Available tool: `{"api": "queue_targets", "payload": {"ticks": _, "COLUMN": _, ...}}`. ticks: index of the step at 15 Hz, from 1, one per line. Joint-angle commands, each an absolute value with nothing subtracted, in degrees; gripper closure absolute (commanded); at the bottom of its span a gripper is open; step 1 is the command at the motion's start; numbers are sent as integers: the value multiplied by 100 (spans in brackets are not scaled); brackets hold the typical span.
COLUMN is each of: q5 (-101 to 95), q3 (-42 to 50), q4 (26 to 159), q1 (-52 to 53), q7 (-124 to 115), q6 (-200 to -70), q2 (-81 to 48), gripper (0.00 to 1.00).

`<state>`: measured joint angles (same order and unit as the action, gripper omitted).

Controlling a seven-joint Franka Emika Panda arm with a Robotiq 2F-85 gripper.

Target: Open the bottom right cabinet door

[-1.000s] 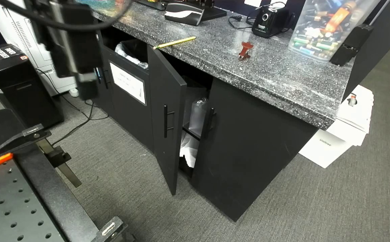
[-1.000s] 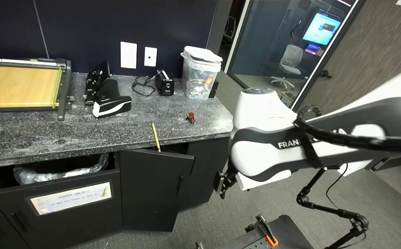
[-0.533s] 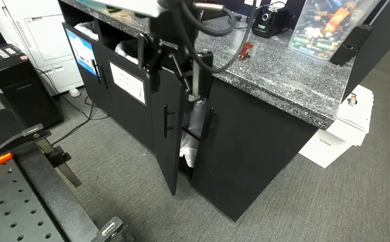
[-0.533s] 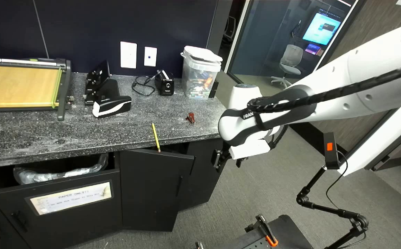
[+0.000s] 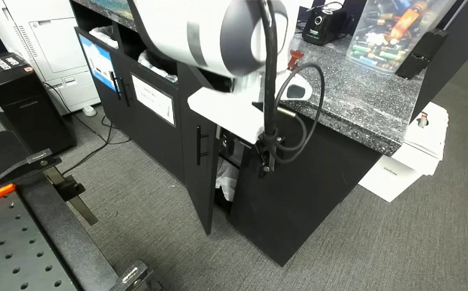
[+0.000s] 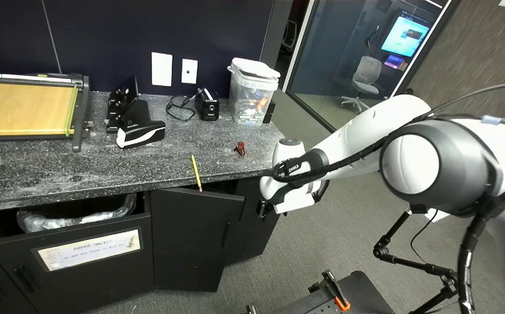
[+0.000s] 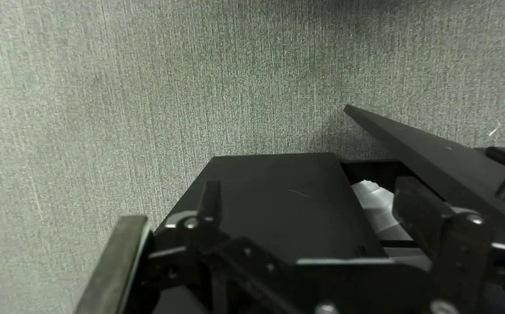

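Progress looks partial at best: of the right-hand pair, the ajar door [image 5: 198, 178] is swung partway out, while just right of it the shut door [image 5: 294, 202] sits flush, with what looks like a handle end [image 7: 361, 251] near its left edge. Which one the sentence means, the pictures do not settle; the ajar one would only need swinging wider, the shut one the whole pull. The claw [image 7: 309, 192] hangs before the shut door, fingers [image 7: 414, 209] well spread, pinching nothing.

Left to right around them: a cabinet front [image 6: 95, 279] bearing a white sign [image 6: 89, 249]; on the counter [image 6: 73, 174], a stapler [image 6: 141, 134], a pencil [image 6: 196, 171] with its end poking past the front edge above the ajar door, a staple remover [image 6: 240, 149] and, at far right, a tub of batteries [image 6: 254, 89]. On the near side is a bench [image 5: 64, 230] with clamps [image 5: 42, 161]. In an exterior view the arm [image 5: 173, 32] covers the upper part of both doors. The ajar door, just left of the claw, may crowd it.
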<state>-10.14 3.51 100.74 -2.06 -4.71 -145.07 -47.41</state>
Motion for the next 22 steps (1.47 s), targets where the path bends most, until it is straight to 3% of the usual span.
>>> {"api": "queue_targets", "payload": {"ticks": 1, "q5": -900, "q3": 430, "q4": 9572, "q1": -215, "q7": -324, "q6": -15192, "q2": -5571, "gripper": 0}}
{"api": "queue_targets", "payload": {"ticks": 10, "q5": -605, "q3": 130, "q4": 10002, "q1": -568, "q7": -45, "q6": -17489, "q2": -6167, "gripper": 0}}
{"api": "queue_targets", "payload": {"ticks": 16, "q5": -717, "q3": -561, "q4": 10417, "q1": -1282, "q7": 327, "q6": -19351, "q2": -6482, "gripper": 0}}
{"api": "queue_targets", "payload": {"ticks": 22, "q5": -738, "q3": -665, "q4": 9963, "q1": -1215, "q7": 161, "q6": -19918, "q2": -6710, "gripper": 0}}
